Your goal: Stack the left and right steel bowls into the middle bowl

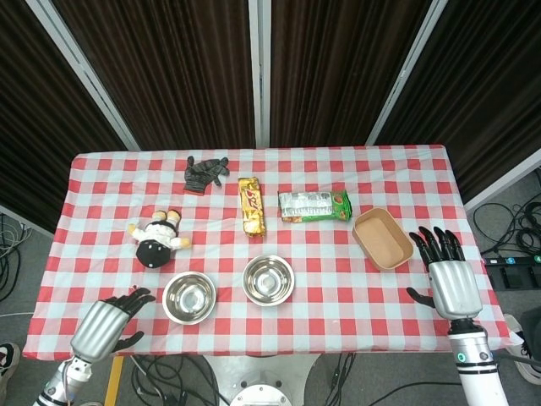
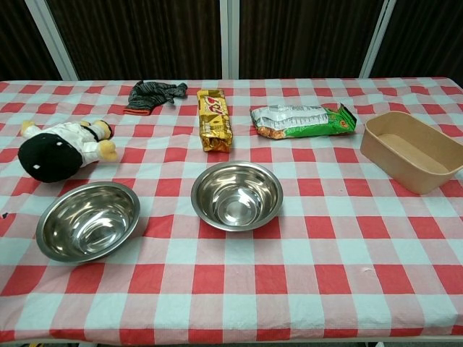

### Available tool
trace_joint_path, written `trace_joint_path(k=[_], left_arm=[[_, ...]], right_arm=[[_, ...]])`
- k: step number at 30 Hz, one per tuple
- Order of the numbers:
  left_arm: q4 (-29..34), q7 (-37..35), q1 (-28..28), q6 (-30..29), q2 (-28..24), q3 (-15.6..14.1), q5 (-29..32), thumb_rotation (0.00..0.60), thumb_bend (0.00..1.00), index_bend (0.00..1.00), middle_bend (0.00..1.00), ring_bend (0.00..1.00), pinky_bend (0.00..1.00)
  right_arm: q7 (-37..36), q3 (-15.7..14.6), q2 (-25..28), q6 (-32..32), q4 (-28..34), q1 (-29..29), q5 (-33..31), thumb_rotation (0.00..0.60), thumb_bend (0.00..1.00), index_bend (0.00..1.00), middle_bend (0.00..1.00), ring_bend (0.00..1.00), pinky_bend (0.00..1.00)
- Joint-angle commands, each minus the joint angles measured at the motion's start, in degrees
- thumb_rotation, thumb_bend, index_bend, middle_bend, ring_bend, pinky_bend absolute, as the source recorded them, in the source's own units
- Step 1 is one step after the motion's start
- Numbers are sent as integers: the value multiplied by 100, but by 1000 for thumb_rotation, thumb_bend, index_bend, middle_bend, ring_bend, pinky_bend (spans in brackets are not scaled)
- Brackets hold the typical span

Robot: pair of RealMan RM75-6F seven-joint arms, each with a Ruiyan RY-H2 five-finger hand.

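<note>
The yellow snack box [image 2: 214, 118] and green packet [image 2: 304, 121] carry print too blurred to read.

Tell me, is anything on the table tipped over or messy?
The plush toy lies on its side near the left bowl, and the dark glove sits crumpled at the back. Nothing is spilled; both bowls stand upright.
</note>
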State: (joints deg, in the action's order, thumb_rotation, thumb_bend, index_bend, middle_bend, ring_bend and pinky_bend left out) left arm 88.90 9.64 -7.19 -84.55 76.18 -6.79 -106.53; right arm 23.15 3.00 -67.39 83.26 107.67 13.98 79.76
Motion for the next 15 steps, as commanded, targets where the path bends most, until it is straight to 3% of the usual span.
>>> trace_joint_path(k=[1,6,15], left_arm=[[-111,-41,-120,141,67,-71,-137,600,193,383,400,568,711],[-485,-185,-385,233,239,-126,-509,600,214,407,426,602,750],[-919,-457,-994,810,600,-18,-586,600,232,413,426,624,783]], right_arm=[[80,38,0,-51,50,19,-26,600,0,114,73,0,46],[243,103,-20,-155,119,55,-129,600,0,114,73,0,46],[479,176,-48,-283,216,95,-304,600,0,113,76,0,46]])
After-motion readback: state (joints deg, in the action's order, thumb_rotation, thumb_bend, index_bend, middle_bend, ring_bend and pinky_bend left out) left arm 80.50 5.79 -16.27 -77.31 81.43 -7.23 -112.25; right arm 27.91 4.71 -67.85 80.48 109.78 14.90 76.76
